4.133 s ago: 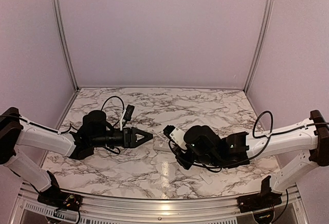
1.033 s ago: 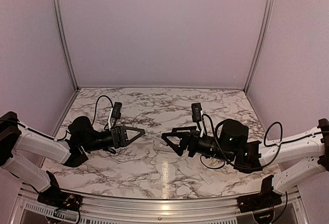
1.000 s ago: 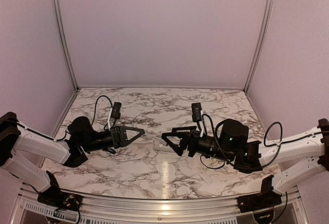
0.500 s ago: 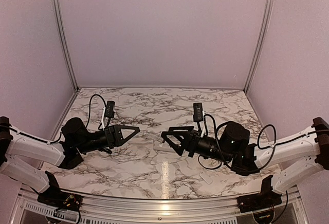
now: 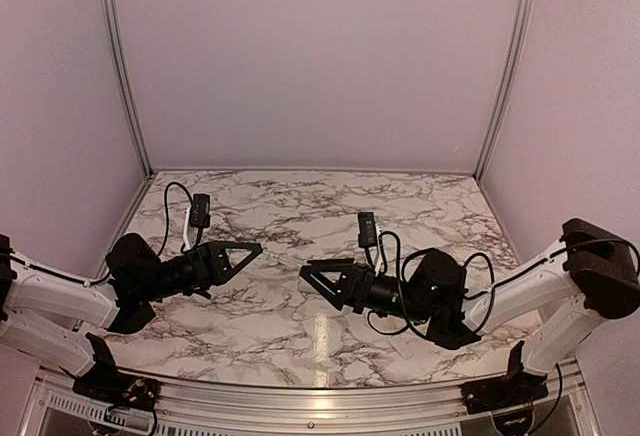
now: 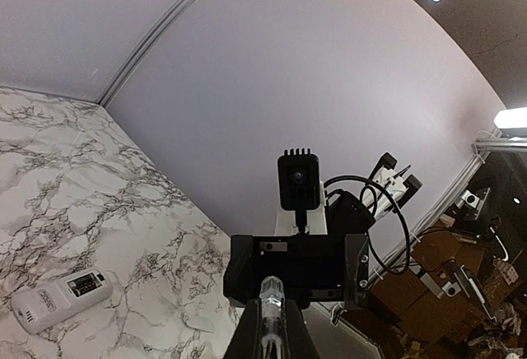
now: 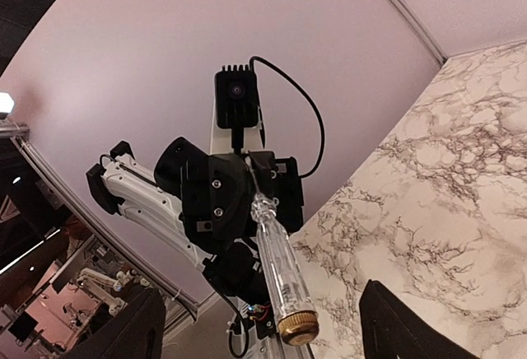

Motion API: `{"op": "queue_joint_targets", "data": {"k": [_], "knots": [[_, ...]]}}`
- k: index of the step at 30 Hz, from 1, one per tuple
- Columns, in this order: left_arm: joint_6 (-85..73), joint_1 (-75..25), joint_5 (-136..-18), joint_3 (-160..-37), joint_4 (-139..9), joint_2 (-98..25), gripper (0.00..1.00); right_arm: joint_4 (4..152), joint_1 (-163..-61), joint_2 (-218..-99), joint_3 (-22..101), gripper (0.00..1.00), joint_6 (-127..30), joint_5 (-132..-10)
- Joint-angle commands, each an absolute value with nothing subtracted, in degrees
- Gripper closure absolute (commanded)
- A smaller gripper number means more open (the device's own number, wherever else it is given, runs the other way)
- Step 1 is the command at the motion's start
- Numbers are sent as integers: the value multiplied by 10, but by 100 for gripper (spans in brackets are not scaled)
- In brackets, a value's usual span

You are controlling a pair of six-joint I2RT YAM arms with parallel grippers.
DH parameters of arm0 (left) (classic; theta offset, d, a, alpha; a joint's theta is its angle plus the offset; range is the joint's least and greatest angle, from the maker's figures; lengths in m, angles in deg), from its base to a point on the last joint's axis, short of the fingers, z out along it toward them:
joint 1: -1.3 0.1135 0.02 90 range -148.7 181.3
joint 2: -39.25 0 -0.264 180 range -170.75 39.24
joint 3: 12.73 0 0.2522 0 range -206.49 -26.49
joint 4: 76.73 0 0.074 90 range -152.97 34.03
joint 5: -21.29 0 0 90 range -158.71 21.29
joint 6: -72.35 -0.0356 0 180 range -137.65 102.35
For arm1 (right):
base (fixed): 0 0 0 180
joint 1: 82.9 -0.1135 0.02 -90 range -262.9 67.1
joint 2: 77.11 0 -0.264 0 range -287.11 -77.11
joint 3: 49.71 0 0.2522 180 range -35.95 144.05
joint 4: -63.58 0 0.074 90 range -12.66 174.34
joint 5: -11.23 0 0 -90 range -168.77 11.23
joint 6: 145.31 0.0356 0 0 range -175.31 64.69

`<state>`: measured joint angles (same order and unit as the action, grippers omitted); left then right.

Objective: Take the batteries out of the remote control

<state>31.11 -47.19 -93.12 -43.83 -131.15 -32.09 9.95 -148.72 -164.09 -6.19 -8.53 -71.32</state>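
Remote control (image 6: 62, 300) is lying flat on the tabletop (image 5: 430, 211) in the left wrist view, off to the left of the fingers and not touched by anything. It's a little white plastic bar with rounded ends, face up, with a darker rectangular recess near one end that has some pale markings in it. Honestly can't make out the batteries as separate cylinders in there, it's too small. Can't pick the remote out from the top camera either. Tabletop is that glossy white marble look with grey-black veins, with a bright light streak reflecting off it. Left end effector (image 5: 255, 249) is clamped tight on a clear plastic stick (image 7: 276, 264), a see-through barrel with a knurled brass cap (image 7: 296, 326) on the free end, which points toward the right arm. Right end effector (image 5: 318, 284) has its black triangular fingers spread wide with nothing between them, facing the left one with a gap between the two. There's also a small flat white piece (image 6: 200, 324) with rounded edges on the marble, just beside the left fingers in that wrist view.
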Motion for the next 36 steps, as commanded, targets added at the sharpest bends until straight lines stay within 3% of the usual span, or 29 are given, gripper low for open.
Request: {"op": "queue_joint_targets", "data": {"k": [1,9,26,36], "knots": [[315,-474,-938,-430,-1341,-319,100,-16,-1485,-1704,-32,23,-23,-664],[315,-475,-938,-429,-1345,-325,100,-138,-1485,-1810,16,34,50,-633],[310,-474,-924,-426,-1328,-313,100,-146,-1484,-1773,23,31,17,-639],[315,-474,-934,-431,-1336,-325,100,-97,-1475,-1759,51,51,-3,-638]]}}
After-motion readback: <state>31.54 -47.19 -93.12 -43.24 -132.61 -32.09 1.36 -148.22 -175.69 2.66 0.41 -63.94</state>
